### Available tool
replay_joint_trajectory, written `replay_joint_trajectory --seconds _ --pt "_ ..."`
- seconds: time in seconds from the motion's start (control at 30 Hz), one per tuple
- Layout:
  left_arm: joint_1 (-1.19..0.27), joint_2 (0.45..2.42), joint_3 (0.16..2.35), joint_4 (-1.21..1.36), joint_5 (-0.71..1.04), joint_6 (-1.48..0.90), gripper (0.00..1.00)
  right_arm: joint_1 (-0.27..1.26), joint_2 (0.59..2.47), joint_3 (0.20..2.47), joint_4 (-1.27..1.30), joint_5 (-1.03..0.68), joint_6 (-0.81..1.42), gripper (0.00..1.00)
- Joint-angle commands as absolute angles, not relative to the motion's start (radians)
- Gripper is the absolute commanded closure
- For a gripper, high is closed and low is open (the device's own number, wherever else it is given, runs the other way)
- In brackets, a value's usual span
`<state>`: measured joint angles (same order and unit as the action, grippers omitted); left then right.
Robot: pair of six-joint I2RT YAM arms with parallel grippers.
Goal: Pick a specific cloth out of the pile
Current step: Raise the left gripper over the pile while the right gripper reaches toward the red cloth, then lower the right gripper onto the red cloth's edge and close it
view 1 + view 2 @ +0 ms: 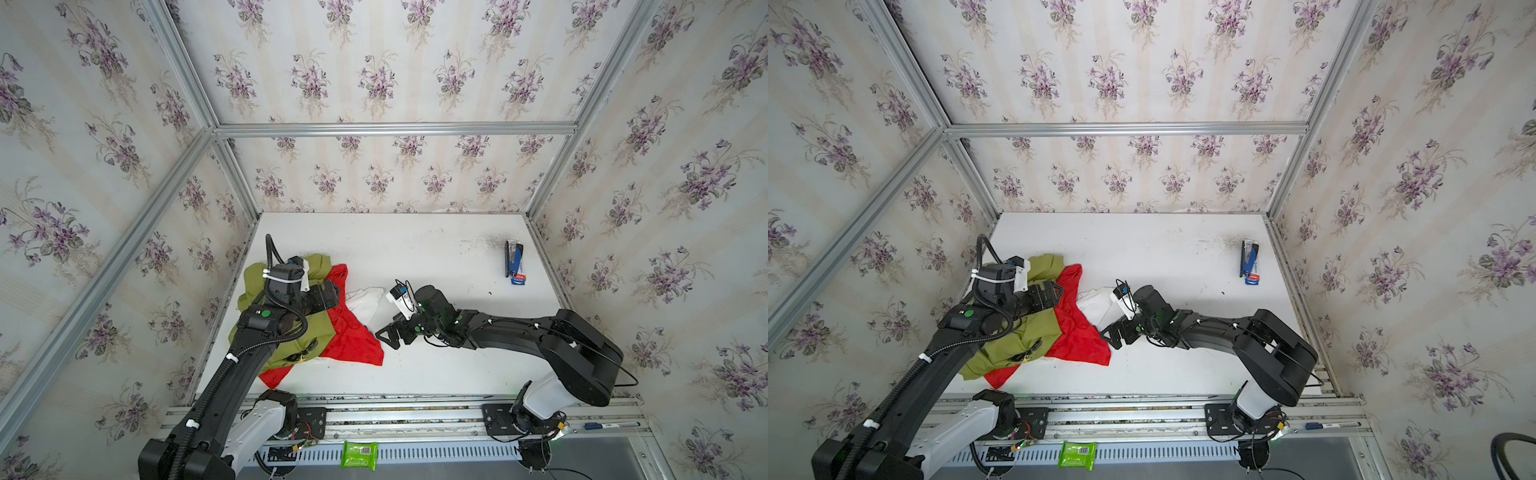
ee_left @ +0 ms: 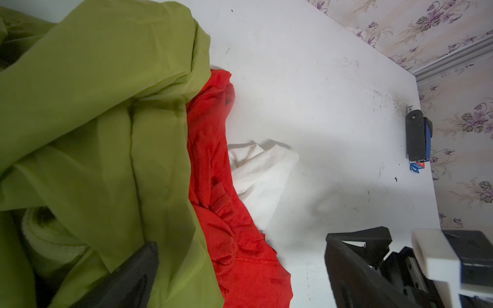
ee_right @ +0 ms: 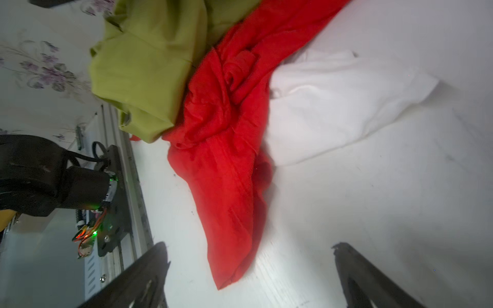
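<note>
lying just ahead of spread r hand (image 1: 385, 338): red cloth (image 1: 353, 334).

Black arms (image 1: 519, 332), white shoulders (image 1: 540, 399), green dots (image 1: 264, 312)

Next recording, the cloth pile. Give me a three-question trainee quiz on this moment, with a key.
1. True or false: the right gripper is shut on the red cloth.
2. Which one lies partly over the red cloth? A. the olive-green cloth B. the white cloth C. neither
3. Name the object near the far right edge of the table.
Key: 1 false, its jaws stand wide open; 2 A; 3 the black-and-blue stapler.
</note>
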<state>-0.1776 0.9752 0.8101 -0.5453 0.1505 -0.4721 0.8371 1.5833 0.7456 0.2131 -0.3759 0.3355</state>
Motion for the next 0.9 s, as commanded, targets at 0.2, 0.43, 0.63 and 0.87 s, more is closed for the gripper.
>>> replay_joint_trajectory --seconds 0.2,0.43,0.63,0.87 --pt "-0.178 0.987 0.815 -0.540 0.162 -0.463 0.00 0.851 1.683 0.843 0.078 -0.433 0.475 0.09" --pt "-0.180 0.973 0.815 -0.540 0.178 -0.469 0.00 0.855 1.715 0.875 0.070 -0.416 0.464 0.12" --pt "-0.183 0.965 0.818 -0.541 0.190 -0.469 0.00 0.869 1.752 0.901 0.091 -0.412 0.457 0.17" --pt "-0.183 0.964 0.815 -0.545 0.186 -0.459 0.00 0.921 1.829 0.955 0.117 -0.399 0.431 0.25"
